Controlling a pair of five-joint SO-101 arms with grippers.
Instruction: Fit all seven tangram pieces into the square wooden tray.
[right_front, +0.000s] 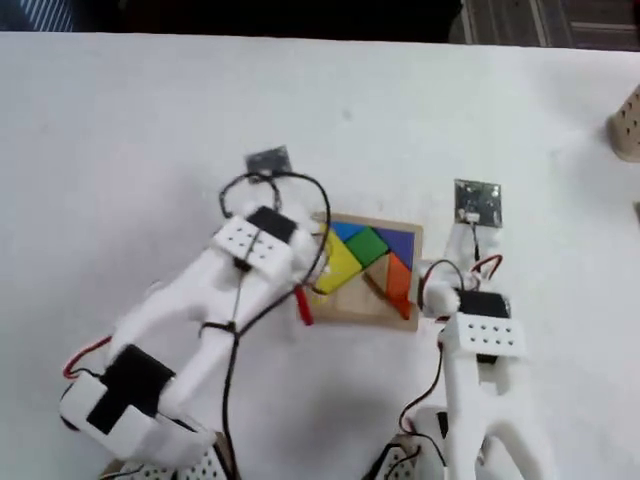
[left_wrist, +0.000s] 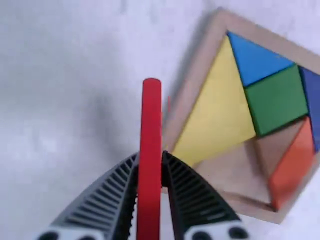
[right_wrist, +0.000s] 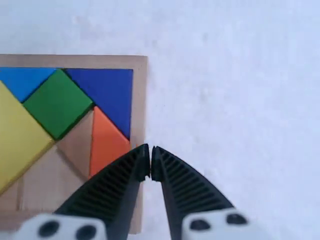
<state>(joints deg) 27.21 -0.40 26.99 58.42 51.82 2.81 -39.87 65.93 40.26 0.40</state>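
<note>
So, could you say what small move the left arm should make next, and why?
Probably carry the red piece, held in the left gripper, over the bare gap in the wooden tray between the yellow triangle and orange piece; it hangs outside the rim, and that gap is unfilled.

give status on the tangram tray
Left gripper shut on red piece, beside tray. Right gripper shut, empty, at tray's rim. Inside: five pieces, bare gap unobstructed.
</note>
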